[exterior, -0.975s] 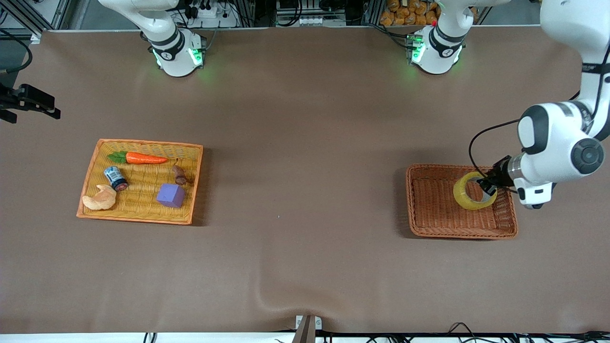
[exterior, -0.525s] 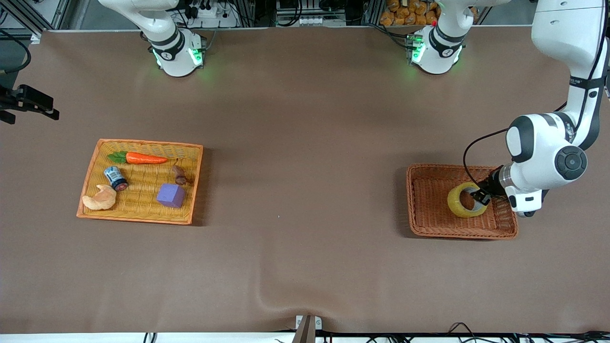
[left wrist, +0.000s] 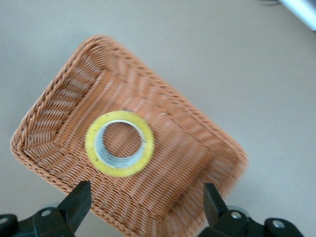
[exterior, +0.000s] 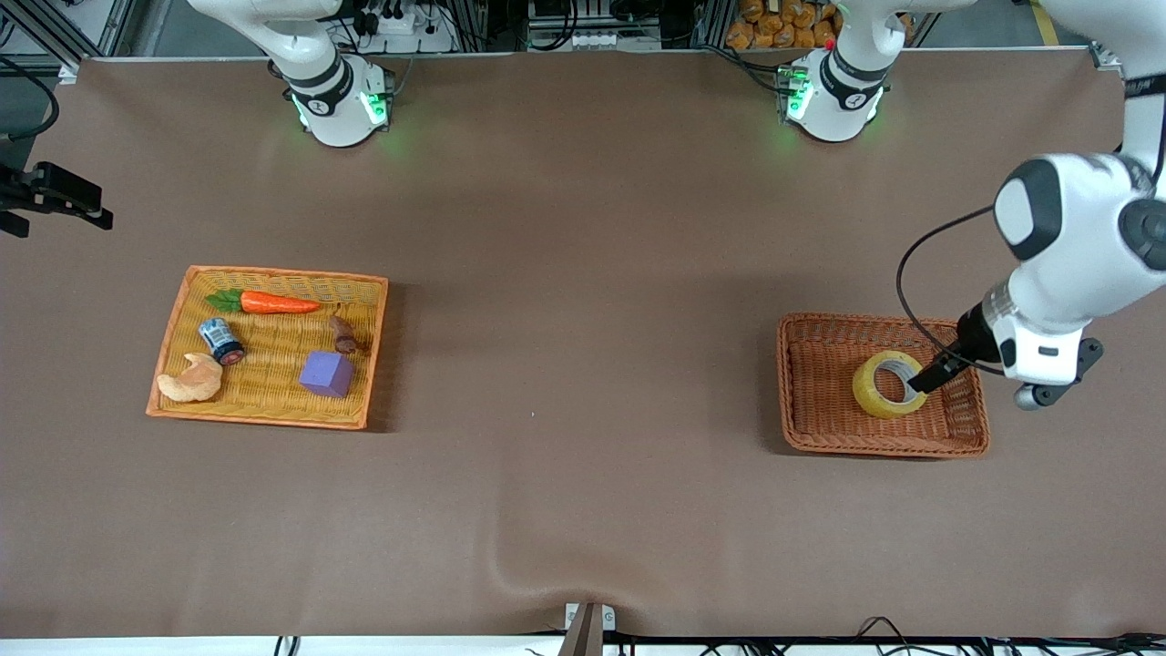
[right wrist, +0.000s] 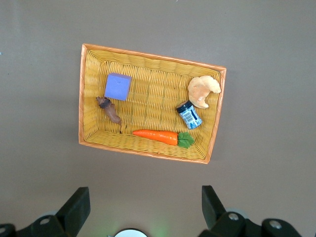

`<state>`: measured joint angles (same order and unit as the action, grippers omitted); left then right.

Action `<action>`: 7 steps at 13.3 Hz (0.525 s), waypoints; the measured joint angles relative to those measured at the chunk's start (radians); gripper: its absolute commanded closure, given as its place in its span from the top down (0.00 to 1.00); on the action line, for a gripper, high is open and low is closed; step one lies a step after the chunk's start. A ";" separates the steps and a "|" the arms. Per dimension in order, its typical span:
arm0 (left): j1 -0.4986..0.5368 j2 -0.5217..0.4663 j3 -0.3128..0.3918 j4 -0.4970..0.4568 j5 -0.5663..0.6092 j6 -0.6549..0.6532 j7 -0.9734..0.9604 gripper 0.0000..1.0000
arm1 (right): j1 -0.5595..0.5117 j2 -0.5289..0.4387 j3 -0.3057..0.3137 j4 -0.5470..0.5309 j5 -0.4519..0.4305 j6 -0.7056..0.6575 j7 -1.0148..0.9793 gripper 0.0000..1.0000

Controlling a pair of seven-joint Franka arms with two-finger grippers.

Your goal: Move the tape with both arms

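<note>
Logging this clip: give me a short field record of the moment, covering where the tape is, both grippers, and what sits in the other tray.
tape: lying flat in the brown wicker basket, toward the left arm's end of the table
left gripper: open, over the basket, not holding the tape
right gripper: open, empty, arm waiting above the yellow tray
yellow tray contents: carrot, purple cube, small blue-labelled can, croissant, small brown item
task state: tape placed in basket

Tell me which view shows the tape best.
The left wrist view: the tape lies flat in the brown basket, unobstructed. The front view shows it small, beside the left tool. The right wrist view misses it.
</note>
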<state>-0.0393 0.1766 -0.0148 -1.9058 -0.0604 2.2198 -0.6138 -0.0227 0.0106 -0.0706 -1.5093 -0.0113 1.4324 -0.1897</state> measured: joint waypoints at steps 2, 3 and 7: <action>-0.001 -0.073 -0.031 0.002 0.000 -0.037 0.041 1.00 | 0.000 0.000 -0.001 0.005 0.000 0.004 0.001 1.00; -0.002 -0.107 -0.043 0.007 0.000 -0.091 0.068 1.00 | 0.000 0.000 -0.001 0.011 0.000 0.004 0.001 1.00; -0.001 -0.183 -0.060 0.072 0.000 -0.324 0.237 1.00 | 0.000 0.000 -0.002 0.026 0.000 0.004 0.001 1.00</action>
<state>-0.0404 -0.0061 -0.0746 -1.8336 -0.0603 1.8958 -0.3767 -0.0228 0.0102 -0.0725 -1.4833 -0.0113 1.4368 -0.1886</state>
